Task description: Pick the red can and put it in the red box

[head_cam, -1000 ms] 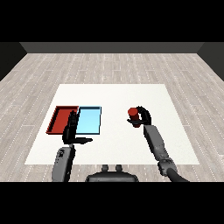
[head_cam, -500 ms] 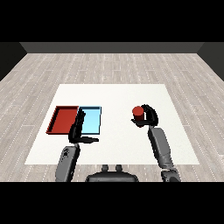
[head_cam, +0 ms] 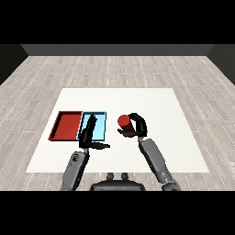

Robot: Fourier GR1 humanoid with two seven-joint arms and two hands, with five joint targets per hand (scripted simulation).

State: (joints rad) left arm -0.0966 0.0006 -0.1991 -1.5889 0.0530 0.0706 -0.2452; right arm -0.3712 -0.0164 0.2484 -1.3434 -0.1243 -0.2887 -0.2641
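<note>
Now my right hand (head_cam: 136, 127) has carried the small red cylindrical can (head_cam: 123, 122) leftward across the white surface (head_cam: 151, 101): a second ago it was out toward the right, and now it is near the light blue shallow tray (head_cam: 100, 125). I judge the carry about half done, since the blue tray lies between the can and the flat red tray (head_cam: 67, 125) I am aiming for. My fingers and thumb are curled round the can, which sits upright at the left of my palm, seemingly clear of the surface. My left hand (head_cam: 88, 136) hangs over the blue tray's near edge, fingers straight, thumb out, holding nothing.
</note>
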